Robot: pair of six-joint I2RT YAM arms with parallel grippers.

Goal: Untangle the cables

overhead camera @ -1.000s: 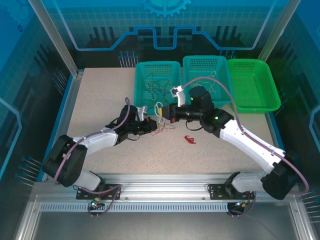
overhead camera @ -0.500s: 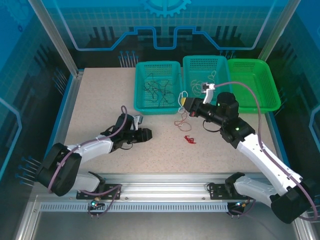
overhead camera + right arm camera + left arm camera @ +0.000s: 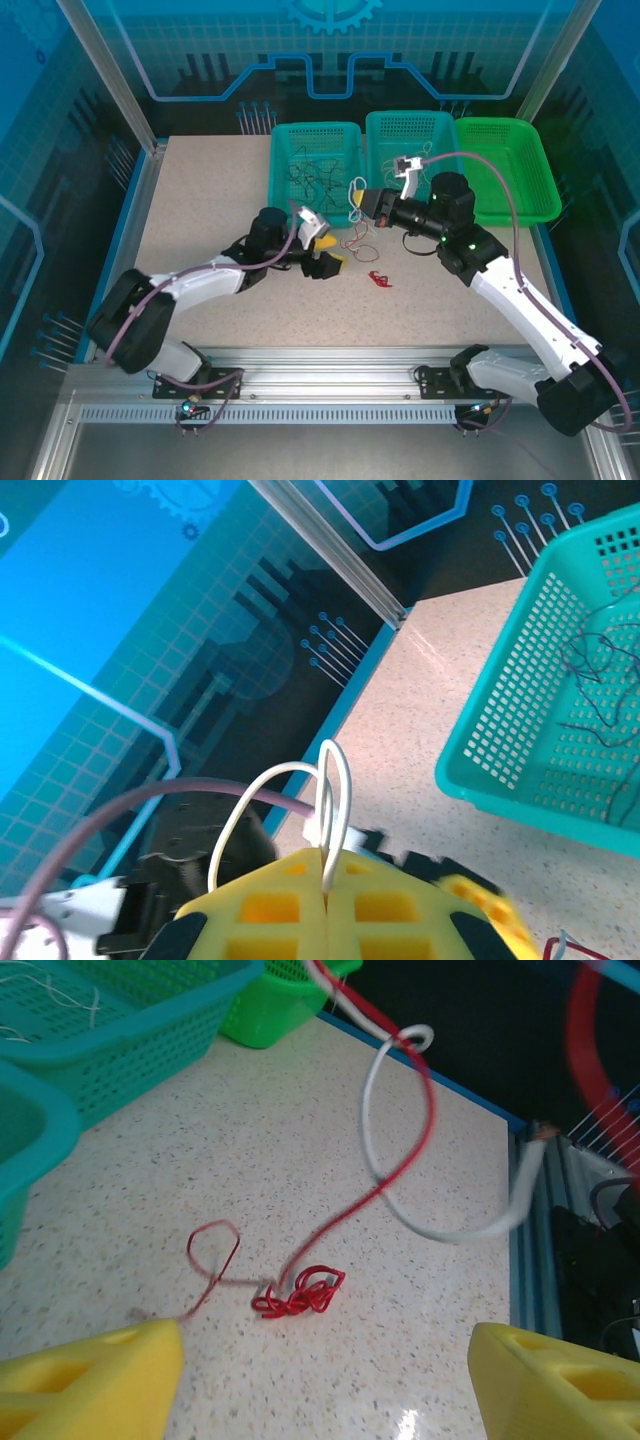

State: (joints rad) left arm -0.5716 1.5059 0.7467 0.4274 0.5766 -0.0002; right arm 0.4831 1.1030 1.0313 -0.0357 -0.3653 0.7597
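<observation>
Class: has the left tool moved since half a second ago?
Yes. The left tool has moved right and up the view, closer to the left teal basket.

Open tabletop (image 3: pixel 200 200) left of trailing cables (image 3: pixel 298 1298)

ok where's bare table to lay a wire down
Bare: the table left of the leftmost basket, and the strip between the red clump and the near edge. Crowded between left hand and right hand, where wires hang.

Three baskets (image 3: pixel 505 175), two arms (image 3: pixel 520 300), several cables (image 3: pixel 380 280)
</observation>
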